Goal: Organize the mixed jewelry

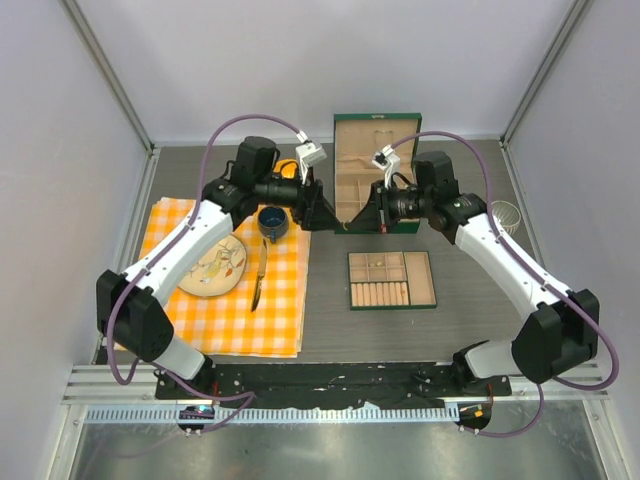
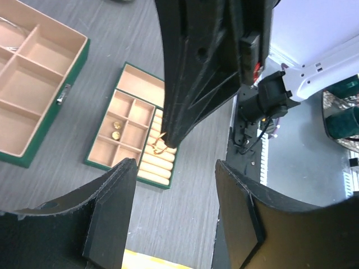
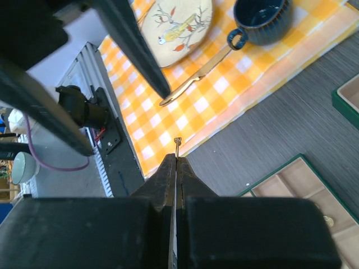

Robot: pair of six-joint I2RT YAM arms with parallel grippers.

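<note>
My right gripper is shut on a small gold-coloured piece of jewelry that sticks out past its tips. It hangs above the grey table near the cloth's edge. In the left wrist view the same piece hangs from the right gripper's fingertips. My left gripper is open and empty, facing the right one; the two almost meet tip to tip. Two tiny gold pieces lie in a compartment of the green tray. The wire hoop bracelet does not show clearly.
The open green jewelry box stands behind the grippers, and the tray with its ring rolls lies in front. On the orange checked cloth are a bird plate, a blue cup and a knife. A white basket stands at the right.
</note>
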